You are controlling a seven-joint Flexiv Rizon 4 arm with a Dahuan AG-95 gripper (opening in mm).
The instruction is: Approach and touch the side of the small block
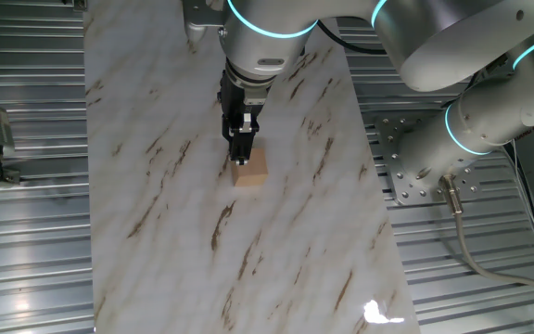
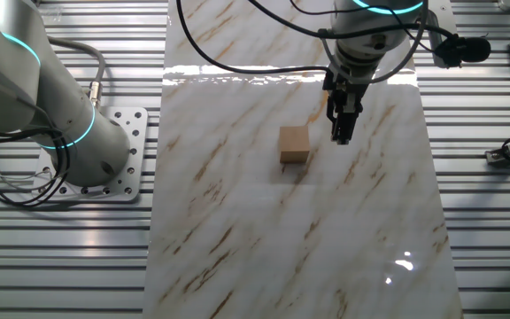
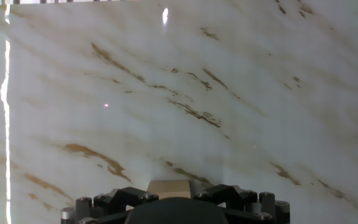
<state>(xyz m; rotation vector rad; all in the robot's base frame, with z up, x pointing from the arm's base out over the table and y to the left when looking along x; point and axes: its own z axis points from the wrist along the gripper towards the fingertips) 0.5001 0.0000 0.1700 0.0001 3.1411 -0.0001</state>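
My gripper (image 2: 342,135) beside the block (image 2: 294,143), not yet touching.
Fingers look closed (empty); I should ease sideways slowly, so contact doesn't shove it.

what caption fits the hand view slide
Small block peeks over the gripper housing at the bottom edge, marble board filling the frame.

A glossy white, rounded robot arm (image 1: 452,56) banded with glowing cyan rings at its joints. Its bolted, perforated metal base plate (image 2: 118,155) trails grey and black cables (image 2: 237,66). The wrist ends in a black two-finger gripper (image 1: 241,148), screw heads dotting its housing.
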